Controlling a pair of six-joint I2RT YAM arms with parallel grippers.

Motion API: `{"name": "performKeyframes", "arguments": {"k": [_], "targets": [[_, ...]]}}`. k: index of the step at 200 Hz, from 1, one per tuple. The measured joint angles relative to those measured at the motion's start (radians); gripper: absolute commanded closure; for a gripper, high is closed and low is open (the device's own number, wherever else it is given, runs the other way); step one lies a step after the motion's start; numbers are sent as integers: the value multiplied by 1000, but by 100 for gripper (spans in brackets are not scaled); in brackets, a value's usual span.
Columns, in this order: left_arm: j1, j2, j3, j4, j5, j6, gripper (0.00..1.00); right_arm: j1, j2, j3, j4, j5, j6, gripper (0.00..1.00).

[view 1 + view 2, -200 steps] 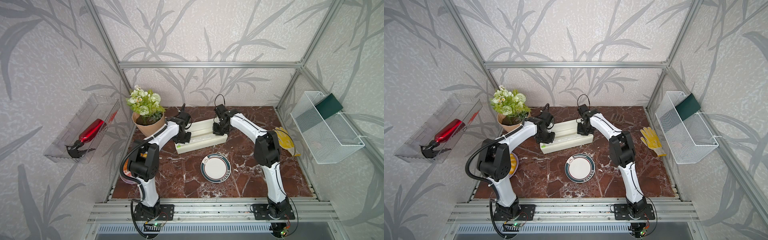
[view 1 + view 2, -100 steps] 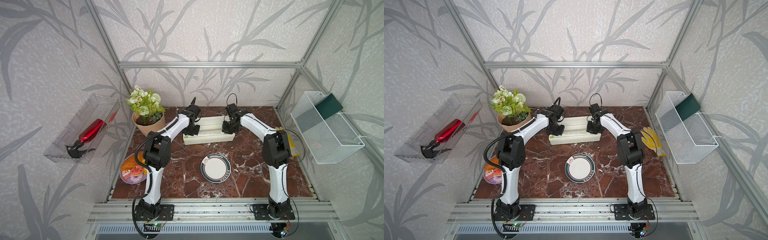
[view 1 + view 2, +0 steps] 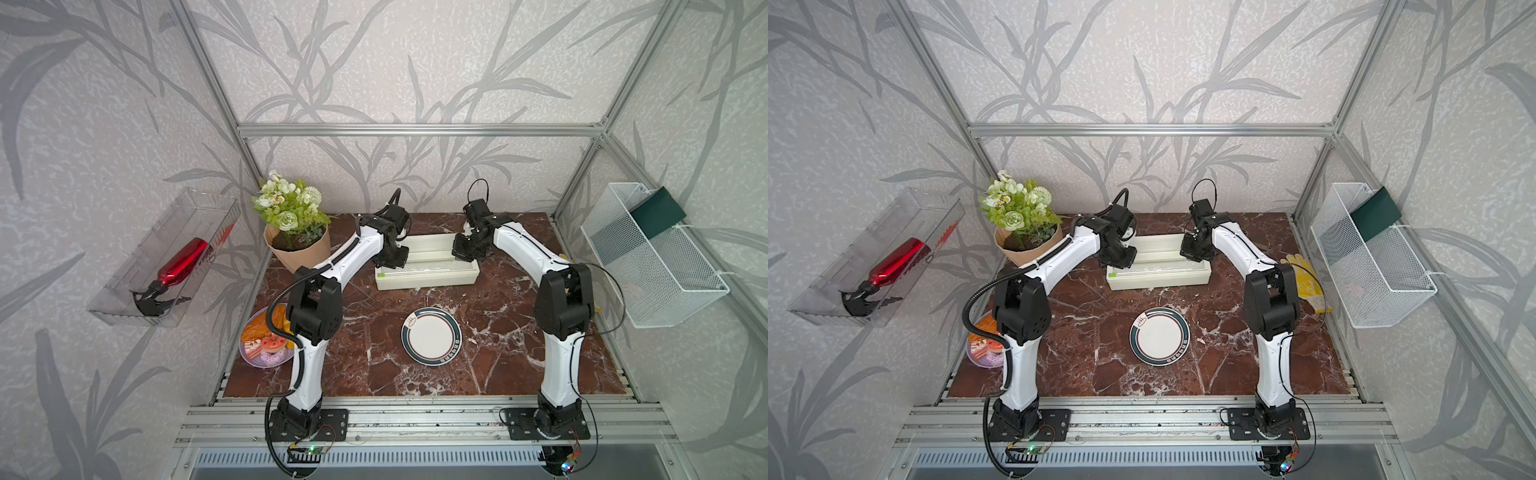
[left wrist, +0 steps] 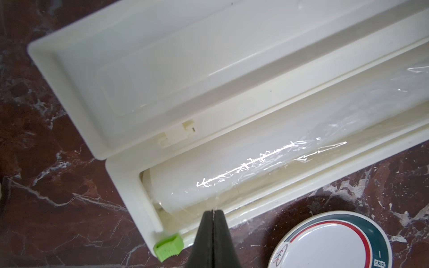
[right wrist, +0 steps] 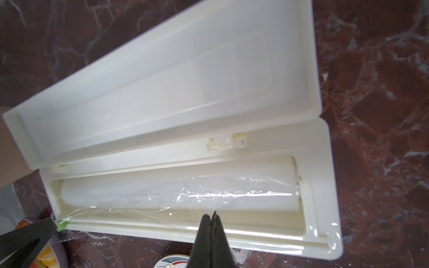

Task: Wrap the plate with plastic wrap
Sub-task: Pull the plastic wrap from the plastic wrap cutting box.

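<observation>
In both top views, the round white green-rimmed plate (image 3: 431,336) is lying on the red marble table (image 3: 365,365), toward its front edge. The open cream plastic dispenser box (image 3: 428,280) is sitting near the rear edge.

Left wrist: the left gripper (image 4: 212,212) is pinching the thin transparent plastic wrap (image 4: 255,167) coming off the box's roll.

Right wrist: the right gripper (image 5: 210,217) is holding its tips pressed together at the wrap's edge, grip unclear.

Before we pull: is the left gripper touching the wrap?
Touching. The left wrist view shows the left gripper shut on a sliver of wrap, with creases in the film fanning out from the pinch.
</observation>
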Motion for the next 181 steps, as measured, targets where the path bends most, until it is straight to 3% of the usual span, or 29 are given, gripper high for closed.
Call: {"name": "performKeyframes", "arguments": {"k": [92, 181], "targets": [[13, -59, 40, -2, -41, -2, 100, -1, -7, 75, -48, -51, 24, 100], [41, -184, -37, 35, -72, -3, 100, -47, -72, 76, -80, -37, 22, 100]]}}
